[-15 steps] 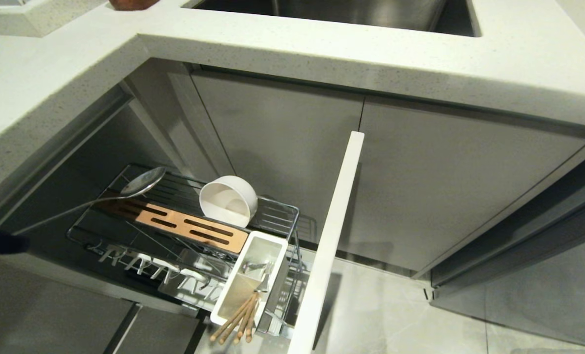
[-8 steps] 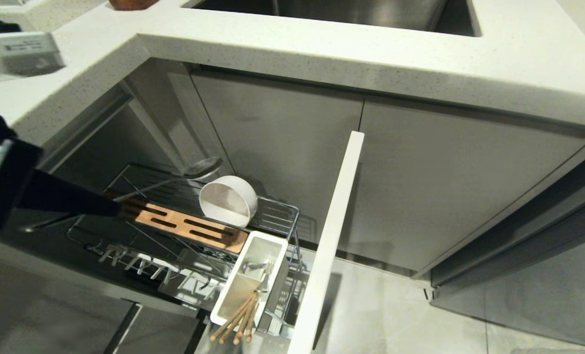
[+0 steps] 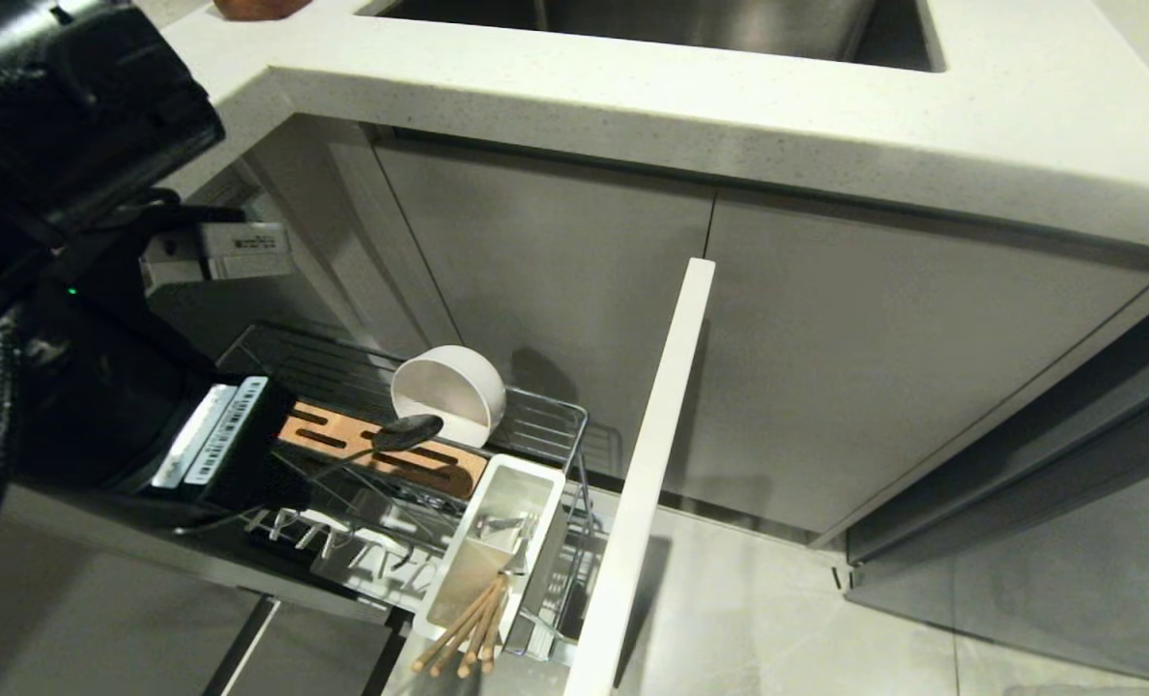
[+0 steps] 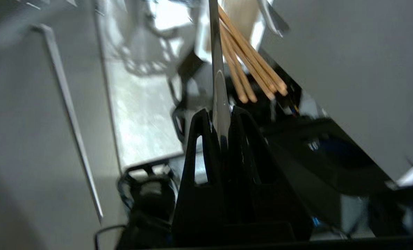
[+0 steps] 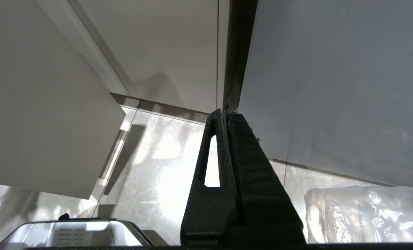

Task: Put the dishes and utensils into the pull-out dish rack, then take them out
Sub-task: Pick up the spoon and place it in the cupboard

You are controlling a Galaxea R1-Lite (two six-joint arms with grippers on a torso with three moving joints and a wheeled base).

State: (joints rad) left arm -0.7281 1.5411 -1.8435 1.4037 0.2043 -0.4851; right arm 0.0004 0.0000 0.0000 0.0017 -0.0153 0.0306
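While the rack [image 3: 545,425] stands pulled out under the counter, head view has loading part done, as I read it: cream bowl [image 3: 448,394] on its side on the wire deck behind the wooden strip [image 3: 381,449]; chopsticks [image 3: 463,628] already in the white caddy [image 3: 497,541], tips poking out toward the floor; spoon [image 3: 395,435] not yet dropped, bowl end hovering over the wooden strip with the handle running back into the left arm's black housing; no pink plate visible anywhere, so that plus the whole unload looks outstanding; speckled pale stone counter [image 3: 632,87] above, steel sink [image 3: 651,24] at top edge, grey cabinet fronts [image 3: 555,261], the rack's pale front panel [image 3: 646,483] edge-on, glossy grey floor tiles [image 3: 777,619]. Left wrist view: left gripper [image 4: 220,116] clamped tight on the spoon handle [image 4: 217,80]; handle points toward the chopsticks [image 4: 251,73] and caddy, close beside them; looks lined up for the caddy, my guess. Right wrist view: right gripper [image 5: 224,116] parked low beside the cabinets, fingers pressed together on nothing; marbled shiny tile [image 5: 157,156] below, a crinkled clear plastic bag [image 5: 366,211] on the floor near it.
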